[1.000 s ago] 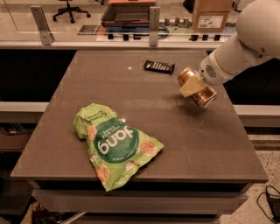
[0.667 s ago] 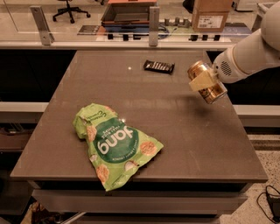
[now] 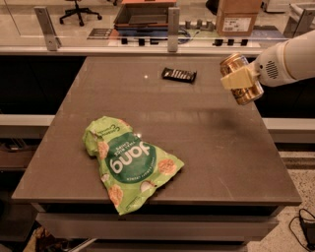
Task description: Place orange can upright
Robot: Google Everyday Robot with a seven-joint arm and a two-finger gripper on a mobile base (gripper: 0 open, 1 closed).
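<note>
The orange can [image 3: 244, 83] is orange-gold with silver ends. It is held tilted in the air above the table's right edge, its top end leaning up and to the left. My gripper [image 3: 237, 78] comes in from the right on a white arm and is shut on the can, with a cream-coloured finger [image 3: 234, 78] across the can's side. The can touches nothing else.
A grey-brown table [image 3: 206, 138] fills the view. A large green snack bag [image 3: 129, 161] lies at the front left. A flat dark candy-bar wrapper [image 3: 179, 75] lies near the far edge. A rail with posts and a cardboard box [image 3: 238, 15] stand behind the table.
My gripper has carried the can up and to the right, from low over the table's right part to above its right edge. The bag and wrapper have not moved.
</note>
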